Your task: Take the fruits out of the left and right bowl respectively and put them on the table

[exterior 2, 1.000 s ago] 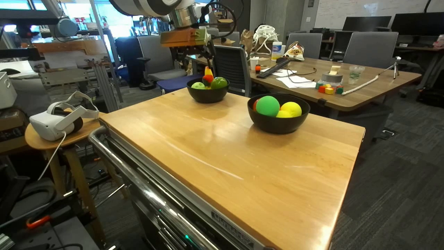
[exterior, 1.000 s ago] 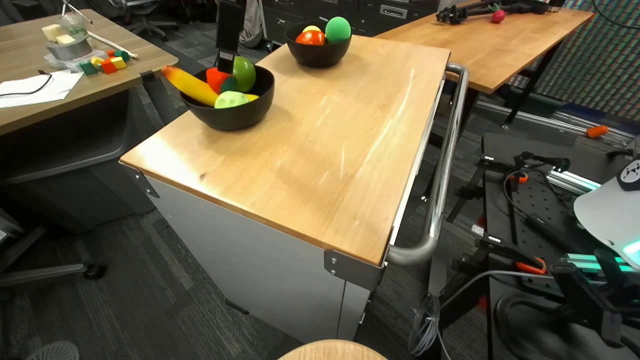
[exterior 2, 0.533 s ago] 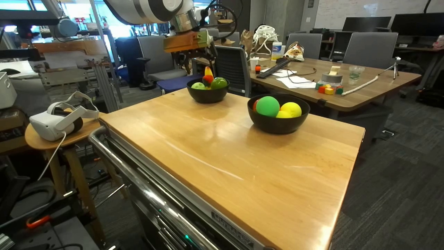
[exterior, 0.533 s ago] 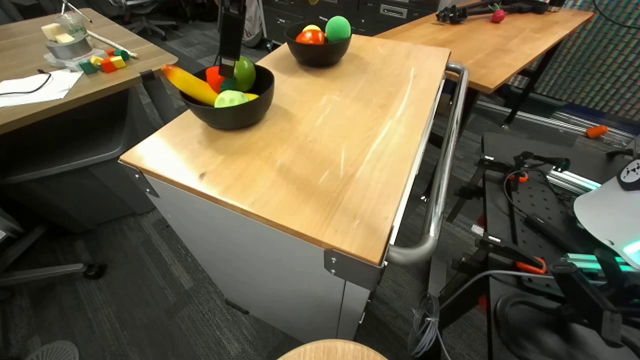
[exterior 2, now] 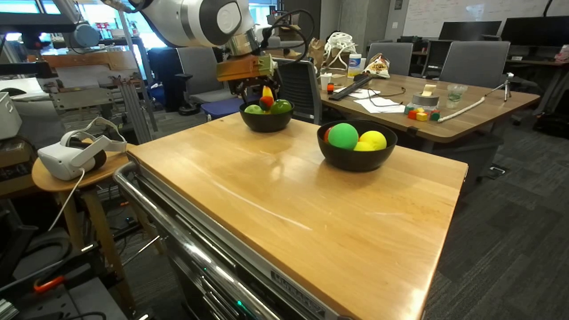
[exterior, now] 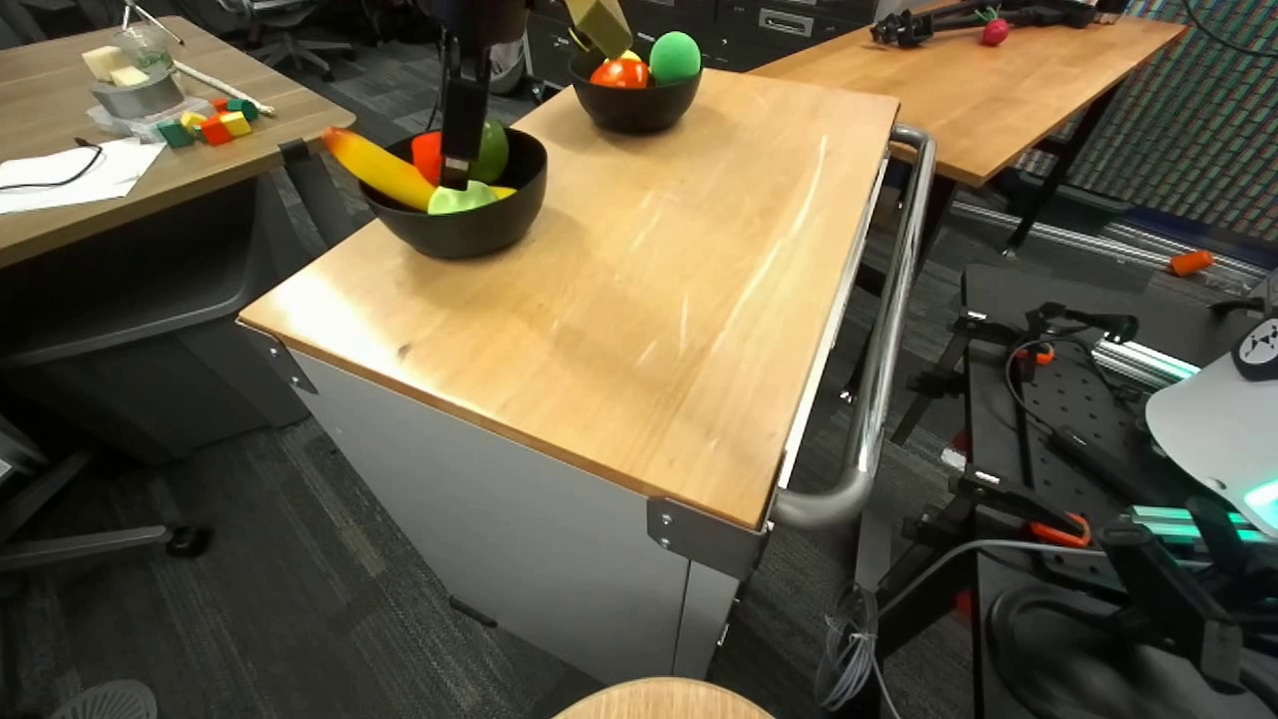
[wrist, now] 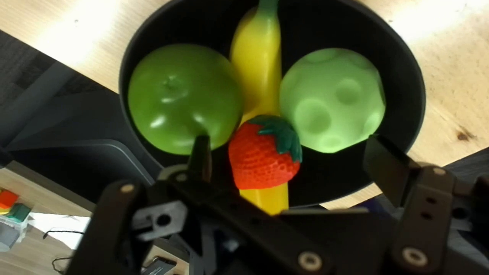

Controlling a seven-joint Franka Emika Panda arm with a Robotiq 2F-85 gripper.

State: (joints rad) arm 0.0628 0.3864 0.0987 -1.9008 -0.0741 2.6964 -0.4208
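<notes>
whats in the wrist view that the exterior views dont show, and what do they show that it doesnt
Only the wrist view: the green stem of the banana.

Only the exterior views: a second bowl of fruit, with a green ball in it, and the metal rail of the table.

Shared: the banana's bowl with the banana, a green apple, a strawberry and a pale ball; the gripper; the table top; papers and coloured blocks on the desk.
</notes>
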